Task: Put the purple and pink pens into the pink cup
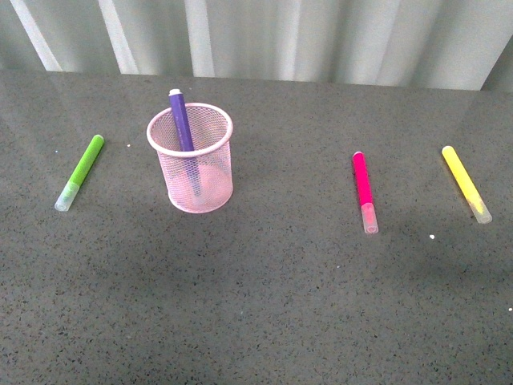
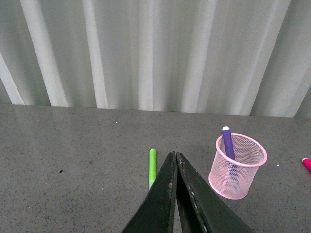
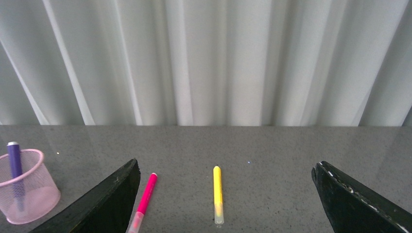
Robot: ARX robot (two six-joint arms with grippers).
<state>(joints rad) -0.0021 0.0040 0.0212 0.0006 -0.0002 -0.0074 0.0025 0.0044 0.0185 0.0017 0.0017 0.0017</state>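
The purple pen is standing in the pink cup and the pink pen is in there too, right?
Not quite. The purple pen is in the pink cup, but the pink pen lies on the table to the cup's right, outside it. The front view shows this.

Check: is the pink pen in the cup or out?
Out. The pink pen lies flat on the table, apart from the pink cup, which holds only the purple pen.

purple pen (image 1: 182,120) in pink cup (image 1: 191,160), pink pen (image 1: 364,190) flat
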